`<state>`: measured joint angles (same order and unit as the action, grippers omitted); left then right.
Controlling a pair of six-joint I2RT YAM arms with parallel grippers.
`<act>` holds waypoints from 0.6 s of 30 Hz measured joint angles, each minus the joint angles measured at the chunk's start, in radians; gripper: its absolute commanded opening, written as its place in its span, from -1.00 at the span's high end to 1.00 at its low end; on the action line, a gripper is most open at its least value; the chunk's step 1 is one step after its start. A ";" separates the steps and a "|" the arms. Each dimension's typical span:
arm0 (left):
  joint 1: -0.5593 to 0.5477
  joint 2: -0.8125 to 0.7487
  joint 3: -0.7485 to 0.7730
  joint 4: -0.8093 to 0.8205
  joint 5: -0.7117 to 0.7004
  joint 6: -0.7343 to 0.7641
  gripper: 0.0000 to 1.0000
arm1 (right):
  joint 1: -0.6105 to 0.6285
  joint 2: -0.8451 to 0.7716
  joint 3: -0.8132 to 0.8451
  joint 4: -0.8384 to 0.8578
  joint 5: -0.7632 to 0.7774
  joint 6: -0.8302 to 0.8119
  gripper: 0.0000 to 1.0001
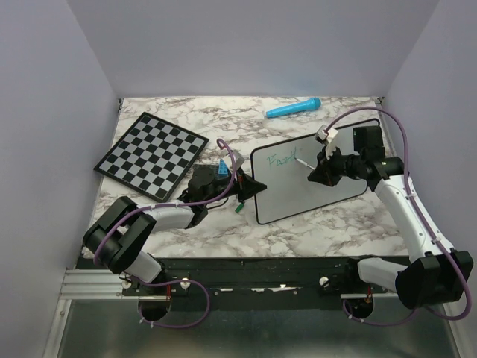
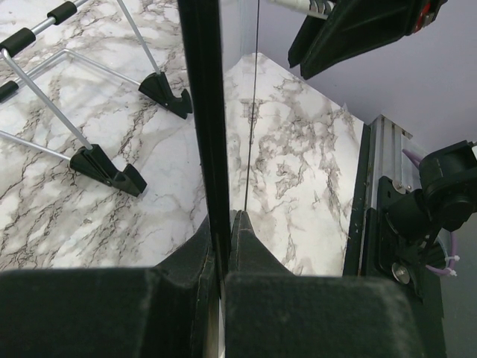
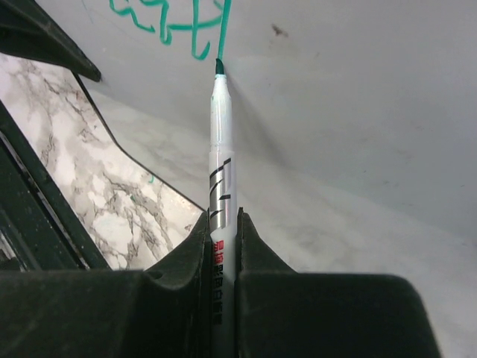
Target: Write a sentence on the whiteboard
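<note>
Top: writing step, sentence [image 1: 283, 159] barely begun, one teal word; whiteboard [image 1: 313, 195] mid marble bench [image 1: 223, 112], 3 o'clock of chessboard [image 1: 153, 155].
Left wrist: left pincer [image 2: 223, 220] clamped tight on its thin black frame.
Right wrist: right pincer [image 3: 223, 224] closed around slim white marker [image 3: 221, 149], tip on glossy board; next calls for light, steady strokes.
</note>
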<state>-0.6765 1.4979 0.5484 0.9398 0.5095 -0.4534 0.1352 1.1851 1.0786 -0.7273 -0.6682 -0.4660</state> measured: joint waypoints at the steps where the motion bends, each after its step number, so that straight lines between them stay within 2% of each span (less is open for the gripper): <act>1: 0.000 0.000 0.000 0.000 0.000 0.000 1.00 | 0.000 0.000 -0.007 -0.006 0.000 -0.005 0.99; 10: 0.000 0.002 0.002 0.001 0.002 0.001 1.00 | 0.000 -0.001 -0.026 -0.029 -0.001 -0.023 0.99; 18: 0.000 0.003 0.002 0.002 0.004 0.004 1.00 | -0.006 -0.001 0.029 -0.021 0.000 -0.005 0.99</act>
<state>-0.6765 1.5009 0.5499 0.9417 0.5133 -0.4492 0.1287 1.1839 1.1080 -0.7483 -0.6685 -0.4713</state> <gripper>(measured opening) 0.061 0.148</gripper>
